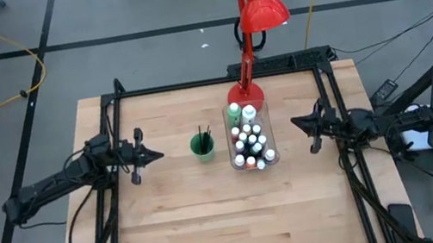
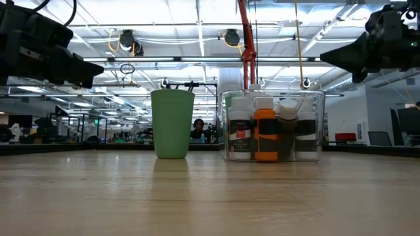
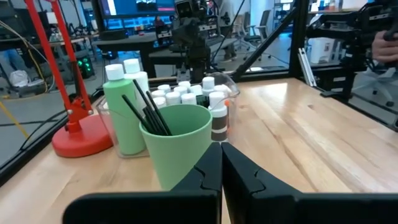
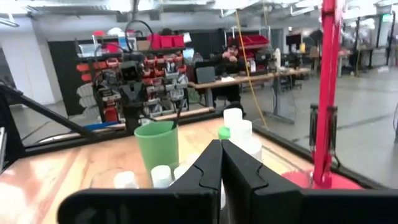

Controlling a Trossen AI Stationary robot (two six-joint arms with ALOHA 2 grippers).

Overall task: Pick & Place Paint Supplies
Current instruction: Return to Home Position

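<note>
Each closed on nothing, the left pincer (image 1: 155, 156) and right pincer (image 1: 298, 123) should pull straight back, high, clear of the green cup (image 1: 195, 152) and the bin (image 1: 233, 159) of paint bottles (image 1: 251, 141) between them.

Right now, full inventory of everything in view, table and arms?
Table: one, light wood, under everything.
Clear bin: one, transparent, mid-table, right of the cup.
Paint bottles: a dozen or so, exact count unclear, white-capped, mixed colours, all inside the bin.
Green cup: one, left of the bin, apart from it.
Brushes: several, dark handles, standing in the cup.
Desk lamp: one, red, base at the table's far edge just behind the bin.
Left gripper: shut, empty, left of the cup.
Right gripper: shut, empty, right of the bin.
</note>
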